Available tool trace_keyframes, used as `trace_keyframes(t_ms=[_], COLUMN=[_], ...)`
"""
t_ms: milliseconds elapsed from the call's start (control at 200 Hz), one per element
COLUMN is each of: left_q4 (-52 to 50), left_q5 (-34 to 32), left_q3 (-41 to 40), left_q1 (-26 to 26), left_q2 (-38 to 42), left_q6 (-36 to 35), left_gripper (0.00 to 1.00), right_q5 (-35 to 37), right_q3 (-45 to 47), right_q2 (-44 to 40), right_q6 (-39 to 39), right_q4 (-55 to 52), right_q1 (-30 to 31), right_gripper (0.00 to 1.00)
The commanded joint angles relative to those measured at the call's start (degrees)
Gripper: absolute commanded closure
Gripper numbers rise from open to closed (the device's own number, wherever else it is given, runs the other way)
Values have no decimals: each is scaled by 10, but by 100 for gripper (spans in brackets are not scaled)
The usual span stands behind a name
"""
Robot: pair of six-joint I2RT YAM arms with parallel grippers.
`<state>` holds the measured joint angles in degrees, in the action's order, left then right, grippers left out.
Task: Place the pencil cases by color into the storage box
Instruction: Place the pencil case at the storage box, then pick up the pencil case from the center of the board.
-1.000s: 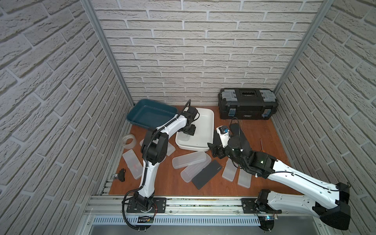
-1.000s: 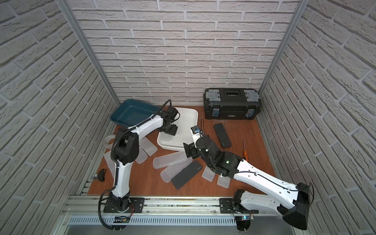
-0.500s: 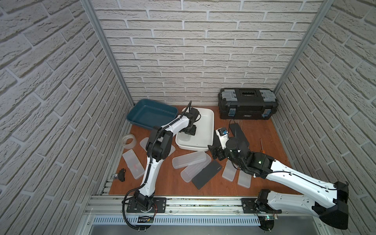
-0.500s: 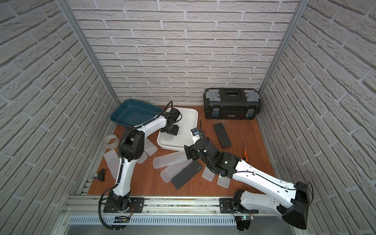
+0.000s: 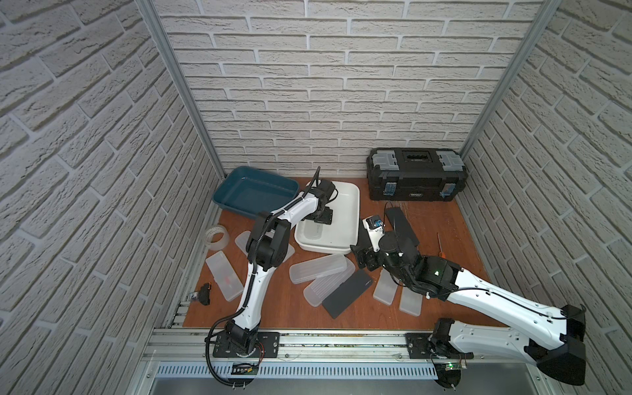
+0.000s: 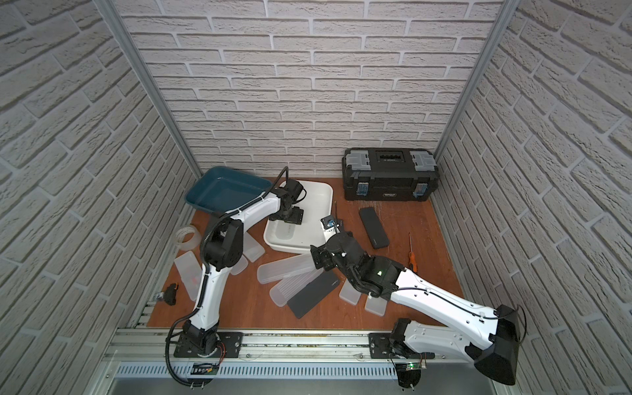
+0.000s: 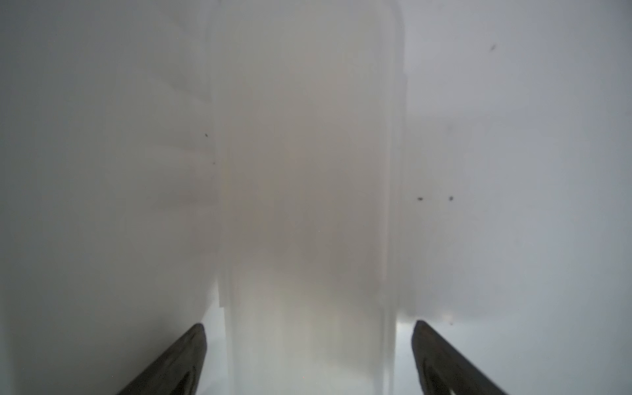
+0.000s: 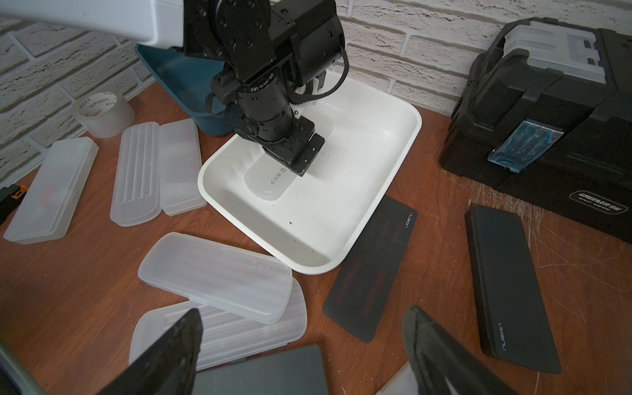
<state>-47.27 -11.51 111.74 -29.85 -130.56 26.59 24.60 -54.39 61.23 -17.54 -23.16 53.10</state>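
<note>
The left pincer (image 7: pixel 307 323) is released. In its wrist view the two dark fingers (image 7: pixel 178 359) flank a frosted white pencil case (image 7: pixel 307 171), with a strip of light on each side. That case lies flat on the floor of the white tray (image 5: pixel 355 205), just left of centre in both top views. The teal tray (image 5: pixel 256 191) sits at the white tray's upper left.

The right pincer (image 8: pixel 302 309) is also spread wide and grasps nothing. It hangs over a heap at the lower middle of its wrist frame, where a smooth frosted case (image 8: pixel 219 273) lies across a ribbed frosted case (image 8: pixel 246 328). To the right of the heap, a black case (image 8: pixel 372 270) lies on the tabletop (image 5: pixel 284 307) with one end close beside the white tray's corner. A second black case (image 8: pixel 513 290) lies further right, below the black toolbox (image 8: pixel 547 102). Three more frosted cases (image 8: pixel 136 171) and a tape roll (image 8: pixel 104 113) are at the left of that frame.
</note>
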Motion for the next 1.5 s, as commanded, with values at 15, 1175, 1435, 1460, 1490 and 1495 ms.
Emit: trace_keyframes(t_ms=[15,1175,1435,1460,1490,1495], left_q4=[-40,-146,-144,-143,-141,-140], left_q5=[23,88,90,90,91,92], left_q3=[55,-403,-425,-425,-424,-424], left_q1=[6,369,407,411,414,415], left_q2=[64,702,721,719,717,716], left_q6=[-24,6,0,1,1,1], left_gripper=[3,2,2,2,2,2], right_q5=[1,-199,-157,-152,-146,-145], right_q3=[-30,-671,-635,-621,-609,-608], right_q2=[1,745,756,752,748,747], right_q6=[22,38,34,33,34,34], right_q4=[12,-1,45,60,71,73], right_q1=[4,125,129,129,128,129], right_gripper=[8,8,8,8,8,8])
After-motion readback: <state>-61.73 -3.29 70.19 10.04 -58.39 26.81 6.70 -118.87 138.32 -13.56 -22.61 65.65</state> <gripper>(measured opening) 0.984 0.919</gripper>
